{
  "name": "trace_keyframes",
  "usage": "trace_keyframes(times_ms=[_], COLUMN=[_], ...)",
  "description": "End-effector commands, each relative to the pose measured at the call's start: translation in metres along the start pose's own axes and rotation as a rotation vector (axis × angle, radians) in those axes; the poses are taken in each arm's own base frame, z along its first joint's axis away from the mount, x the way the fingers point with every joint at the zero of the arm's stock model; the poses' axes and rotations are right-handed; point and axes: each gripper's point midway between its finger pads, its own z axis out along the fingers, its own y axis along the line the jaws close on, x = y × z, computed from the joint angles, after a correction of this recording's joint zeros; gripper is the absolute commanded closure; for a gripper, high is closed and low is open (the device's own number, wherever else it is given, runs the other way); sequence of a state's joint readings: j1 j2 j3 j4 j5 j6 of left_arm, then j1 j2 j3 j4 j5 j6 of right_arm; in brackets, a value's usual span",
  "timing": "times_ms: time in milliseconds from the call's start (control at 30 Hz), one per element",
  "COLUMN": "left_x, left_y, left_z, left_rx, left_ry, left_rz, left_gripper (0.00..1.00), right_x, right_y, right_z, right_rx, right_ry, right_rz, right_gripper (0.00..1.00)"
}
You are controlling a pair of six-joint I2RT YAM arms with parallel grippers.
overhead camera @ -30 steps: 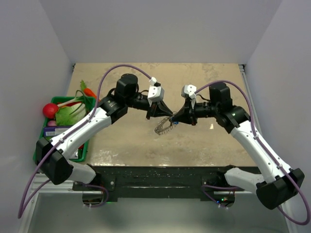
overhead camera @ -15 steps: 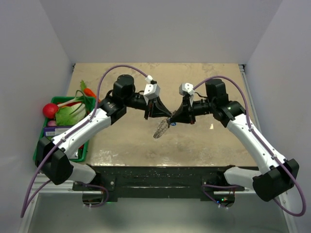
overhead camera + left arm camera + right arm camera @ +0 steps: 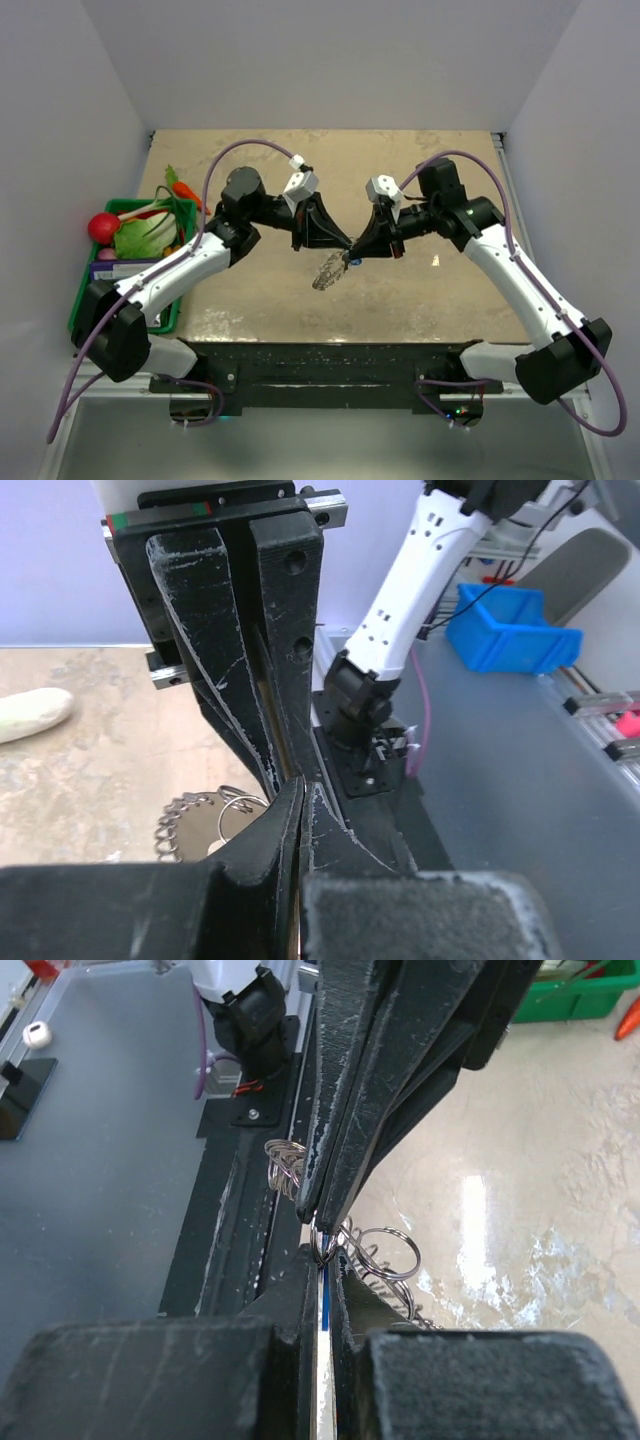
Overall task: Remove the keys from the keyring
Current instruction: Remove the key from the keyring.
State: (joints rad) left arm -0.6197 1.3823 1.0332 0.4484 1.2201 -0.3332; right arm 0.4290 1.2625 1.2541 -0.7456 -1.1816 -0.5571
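two grippers pinched shut, tip to tip, above the table
right gripper is clamped on the key, which shows only as a blue sliver between its fingers. left gripper meets it from the other side, closed on a small wire ring of the keyring. the grey coil hangs just under both tips; it is clear of the tabletop. a green tray sits at the far left.
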Motion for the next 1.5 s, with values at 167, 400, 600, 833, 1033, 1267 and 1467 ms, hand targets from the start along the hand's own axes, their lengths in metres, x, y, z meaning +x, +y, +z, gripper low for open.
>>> trace_keyframes(times_ms=[167,400,600,833,1033,1267,1467], left_x=[-0.018,-0.015,-0.005,-0.005,-0.007,-0.008,-0.014], left_y=[-0.036,-0.044,-0.038,-0.042,-0.046,-0.046,-0.049], left_z=[0.002,0.000,0.003,0.004,0.005,0.004,0.003], left_rx=[0.135,0.159,0.148,0.168,0.179,0.173,0.174], left_ry=[-0.064,-0.089,-0.068,-0.076,-0.082,-0.087,-0.104], left_rz=[0.058,0.047,0.031,0.023,0.003,-0.002,0.013], left_gripper=[1.00,1.00,1.00,1.00,1.00,1.00,1.00], right_x=[-0.043,-0.049,-0.053,-0.066,-0.070,-0.066,-0.057], right_y=[0.012,0.019,0.017,-0.008,-0.027,-0.016,-0.008], right_z=[-0.006,-0.005,-0.005,-0.007,-0.012,-0.009,-0.007], right_rx=[-0.008,-0.054,-0.047,0.137,0.282,0.230,0.197], right_ry=[-0.083,-0.112,-0.113,-0.152,-0.155,-0.097,-0.056], right_rz=[-0.188,-0.148,-0.142,-0.177,-0.205,-0.255,-0.246], right_gripper=[1.00,1.00,1.00,1.00,1.00,1.00,0.94])
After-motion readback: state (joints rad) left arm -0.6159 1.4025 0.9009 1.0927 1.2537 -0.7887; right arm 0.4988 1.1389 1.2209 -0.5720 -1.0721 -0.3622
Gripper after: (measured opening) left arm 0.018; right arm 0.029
